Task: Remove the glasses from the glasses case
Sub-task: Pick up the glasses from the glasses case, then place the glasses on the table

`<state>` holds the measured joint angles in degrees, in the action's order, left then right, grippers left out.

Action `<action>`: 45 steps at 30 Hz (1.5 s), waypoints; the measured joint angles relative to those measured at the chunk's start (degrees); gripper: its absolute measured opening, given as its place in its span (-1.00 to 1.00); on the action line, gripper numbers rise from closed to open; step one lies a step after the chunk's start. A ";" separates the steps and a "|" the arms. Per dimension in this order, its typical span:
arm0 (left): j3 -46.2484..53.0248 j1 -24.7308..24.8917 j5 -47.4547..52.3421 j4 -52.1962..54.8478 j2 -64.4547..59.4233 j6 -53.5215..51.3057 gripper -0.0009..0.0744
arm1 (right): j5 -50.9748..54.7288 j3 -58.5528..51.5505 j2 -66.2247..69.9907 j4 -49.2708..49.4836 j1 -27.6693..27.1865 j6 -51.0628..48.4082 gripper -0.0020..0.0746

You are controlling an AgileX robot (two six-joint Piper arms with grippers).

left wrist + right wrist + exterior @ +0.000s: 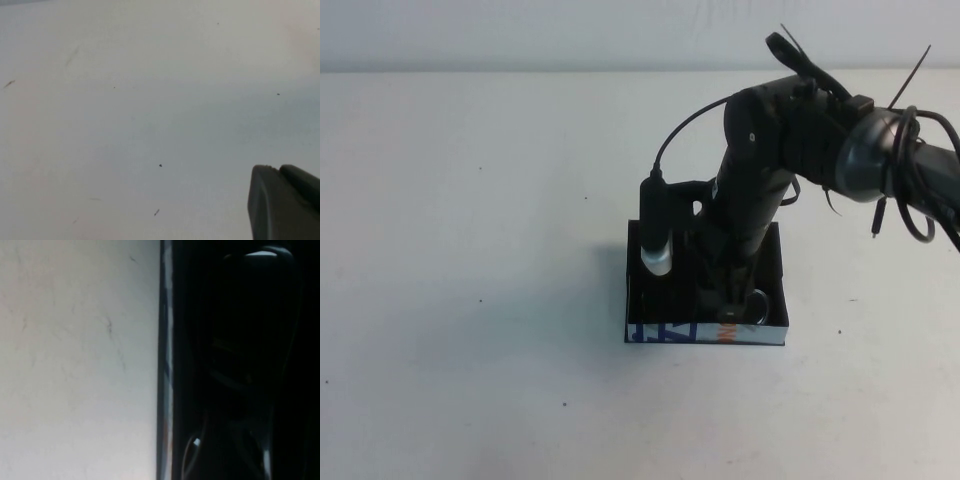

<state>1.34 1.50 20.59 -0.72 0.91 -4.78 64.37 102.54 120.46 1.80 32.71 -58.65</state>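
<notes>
The glasses case (705, 331) is a shallow black box with a white front edge bearing blue and orange lettering, at the table's middle right. My right gripper (725, 298) reaches straight down into it. A curved dark rim of the glasses (757, 306) shows inside the box beside the gripper; the rest is hidden by the arm. The right wrist view shows the case's wall (165, 365) and a dark interior with faint glossy curves. My left gripper (277, 172) shows only in the left wrist view, shut and empty over bare table.
The white table (470, 250) stretches around the case on all sides. A cable and a silver-tipped camera housing (657, 245) hang from the right arm over the case's left part. The table's far edge meets a pale wall.
</notes>
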 joint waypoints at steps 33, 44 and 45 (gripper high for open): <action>0.00 0.00 0.00 0.00 0.00 0.00 -0.99 | 3.50 3.68 0.04 0.64 -0.51 4.21 -0.80; 0.00 0.00 0.00 0.00 0.00 0.00 -0.99 | 5.61 -6.46 -18.81 5.36 -12.66 41.10 -0.80; 0.00 0.00 0.00 0.00 0.00 0.00 -0.99 | 5.61 -9.39 -20.31 6.23 -14.47 43.04 -0.80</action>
<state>1.34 1.50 20.59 -0.72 0.91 -4.78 69.98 93.15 100.15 8.03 18.25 -15.61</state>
